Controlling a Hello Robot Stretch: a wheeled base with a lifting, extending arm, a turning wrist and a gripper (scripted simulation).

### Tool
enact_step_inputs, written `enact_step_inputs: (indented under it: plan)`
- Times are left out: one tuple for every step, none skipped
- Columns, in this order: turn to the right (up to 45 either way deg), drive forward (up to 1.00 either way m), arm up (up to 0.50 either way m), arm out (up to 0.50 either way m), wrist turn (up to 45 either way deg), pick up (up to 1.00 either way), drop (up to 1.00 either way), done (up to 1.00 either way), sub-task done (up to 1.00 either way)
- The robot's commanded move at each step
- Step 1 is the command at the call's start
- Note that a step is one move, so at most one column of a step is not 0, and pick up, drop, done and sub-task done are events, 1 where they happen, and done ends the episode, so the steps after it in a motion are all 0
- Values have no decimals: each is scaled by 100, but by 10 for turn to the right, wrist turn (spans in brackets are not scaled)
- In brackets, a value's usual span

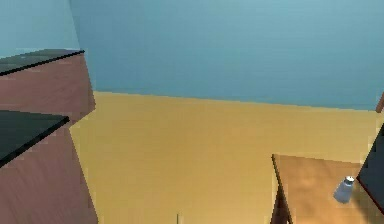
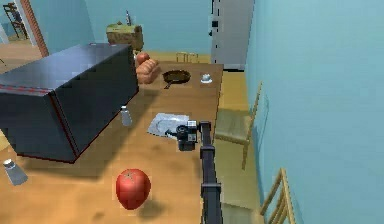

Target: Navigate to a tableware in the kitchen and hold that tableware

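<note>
A flat grey item (image 2: 163,125), likely the tableware, lies on the wooden worktop (image 2: 90,185) with the gripper (image 2: 181,133) at its edge. What the jaws hold cannot be told. The approach looks finished, but the lift is unconfirmed. An apple (image 2: 132,188) sits nearby.

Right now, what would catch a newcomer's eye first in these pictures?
In the arm side view, the shiny red round apple near the bottom edge of the brown wooden table stands out, with the big black box behind it at the left. Farther up the table lies a dark round frying pan; the forward view has a yellow floor under a teal wall.
</note>
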Motion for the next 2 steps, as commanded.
enact_step_inputs:
  plan:
    - [0,0,0,0,0,100,0,0,0]
    - [0,0,10,0,0,0,0,0,0]
